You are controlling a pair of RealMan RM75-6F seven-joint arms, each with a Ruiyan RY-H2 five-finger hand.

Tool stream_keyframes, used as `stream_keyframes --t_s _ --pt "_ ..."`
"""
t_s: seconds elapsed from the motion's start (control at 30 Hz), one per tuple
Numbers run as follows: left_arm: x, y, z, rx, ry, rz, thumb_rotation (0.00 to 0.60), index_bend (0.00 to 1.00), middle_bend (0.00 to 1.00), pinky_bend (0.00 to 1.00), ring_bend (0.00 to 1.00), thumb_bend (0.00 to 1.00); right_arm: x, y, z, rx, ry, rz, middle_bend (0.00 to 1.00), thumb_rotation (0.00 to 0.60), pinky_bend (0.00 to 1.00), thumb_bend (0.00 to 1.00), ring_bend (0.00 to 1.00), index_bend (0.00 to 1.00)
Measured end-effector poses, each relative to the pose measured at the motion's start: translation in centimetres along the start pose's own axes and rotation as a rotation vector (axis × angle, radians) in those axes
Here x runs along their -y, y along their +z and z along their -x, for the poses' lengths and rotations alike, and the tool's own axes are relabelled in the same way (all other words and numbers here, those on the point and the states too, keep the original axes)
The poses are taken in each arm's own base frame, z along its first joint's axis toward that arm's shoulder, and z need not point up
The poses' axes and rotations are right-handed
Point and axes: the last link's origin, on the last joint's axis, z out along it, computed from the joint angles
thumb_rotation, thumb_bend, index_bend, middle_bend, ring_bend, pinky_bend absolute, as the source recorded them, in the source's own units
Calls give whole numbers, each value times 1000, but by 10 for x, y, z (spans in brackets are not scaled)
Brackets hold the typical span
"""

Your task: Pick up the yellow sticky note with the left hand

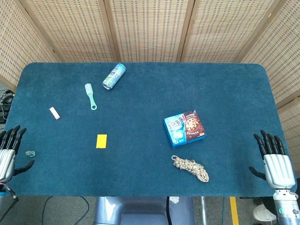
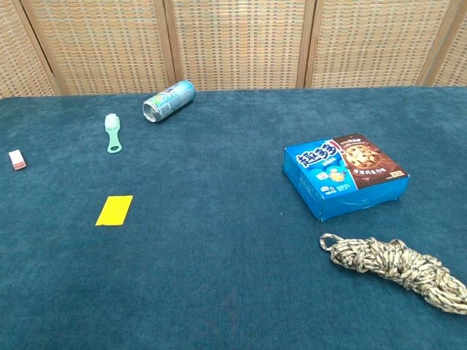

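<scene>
Both your hands idle at the near edge, left hand (image 1: 9, 149) and right hand (image 1: 274, 159) with fingers spread, holding nothing, yellow sticky note (image 1: 101, 141) flat on the blue surface (image 1: 140, 98), left of centre, well apart from your left hand.

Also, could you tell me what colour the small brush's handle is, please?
The brush is mint green, clearest in the chest view.

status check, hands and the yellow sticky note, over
Left hand and right hand open at table edges. Yellow sticky note flat on table, untouched. Nothing blocking the left hand's path.
</scene>
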Motion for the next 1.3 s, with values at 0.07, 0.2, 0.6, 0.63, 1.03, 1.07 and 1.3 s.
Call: stream_keyframes --t_s 0.07,0.2,0.6,0.63,1.03,1.07,1.3 --pt "0 0 0 -1 0 1 600 0 0 0 0 209 0 0 0 1 -4 -1 0 600 0 18 0 0" --pt "-1 0 1 -4 3 1 600 0 0 0 0 209 0 -1 0 4 -4 -4 0 600 0 18 0 0" --pt "-5 2 6 -6 -7 -1 600 0 0 0 0 209 -1 -1 2 36 -1 -2 0 600 0 18 0 0" --pt "-6 2 6 -4 -6 -1 600 0 0 0 0 209 -1 -1 2 40 -1 0 0 600 0 18 0 0" --pt "-18 6 19 28 -6 35 600 0 0 0 0 234 2 -3 5 76 -3 -8 0 600 0 17 0 0" --pt "-21 7 22 33 -8 42 600 0 0 0 0 242 3 -3 5 78 -2 -9 0 600 0 16 0 0" --pt "-44 23 50 94 32 107 600 0 0 0 0 303 4 -4 5 85 3 -17 0 600 0 15 0 0"
